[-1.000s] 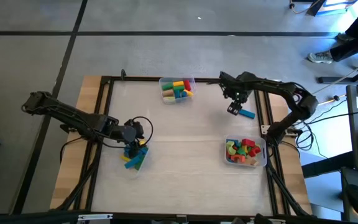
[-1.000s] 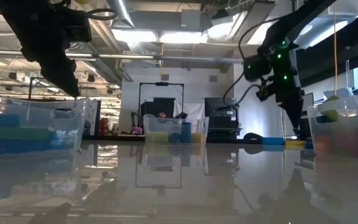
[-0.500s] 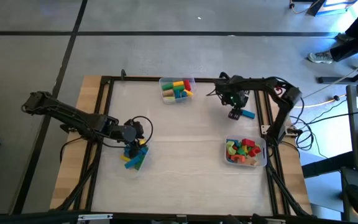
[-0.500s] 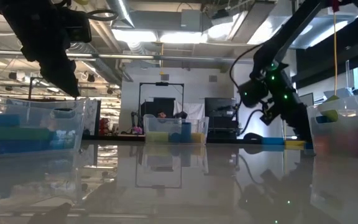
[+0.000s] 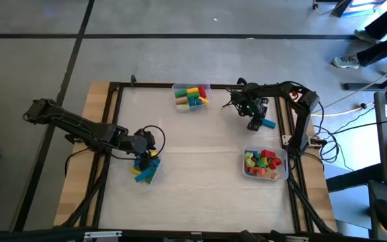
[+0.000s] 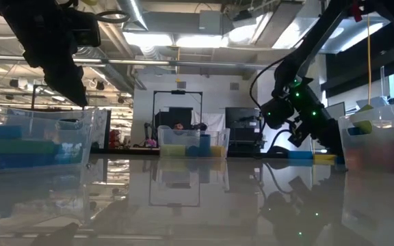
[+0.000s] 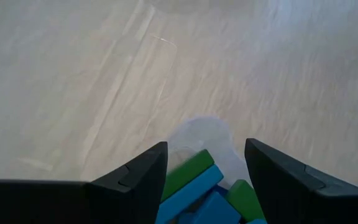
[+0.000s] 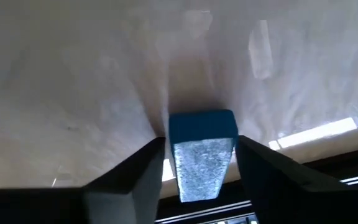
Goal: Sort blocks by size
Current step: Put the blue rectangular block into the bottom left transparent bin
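Blue rectangular bar block [image 8: 201, 152] lies on the table near its right edge, between the spread fingers of right gripper [image 8: 197, 168], ungrasped. Left gripper [image 7: 205, 165] hangs released over long green and blue bar blocks [image 5: 146, 170] in a clear bin.

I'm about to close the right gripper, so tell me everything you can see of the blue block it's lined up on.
The blue block is a plain rectangular bar with flat faces and squared edges, matte, one face catching light. It lies flat on the pale table near its right edge, alone, between the far bin and the near right bin. The right gripper is down over it with a finger on each side; small gaps show, so it looks straddled, not yet clamped. In the high view it pokes out beside the gripper.
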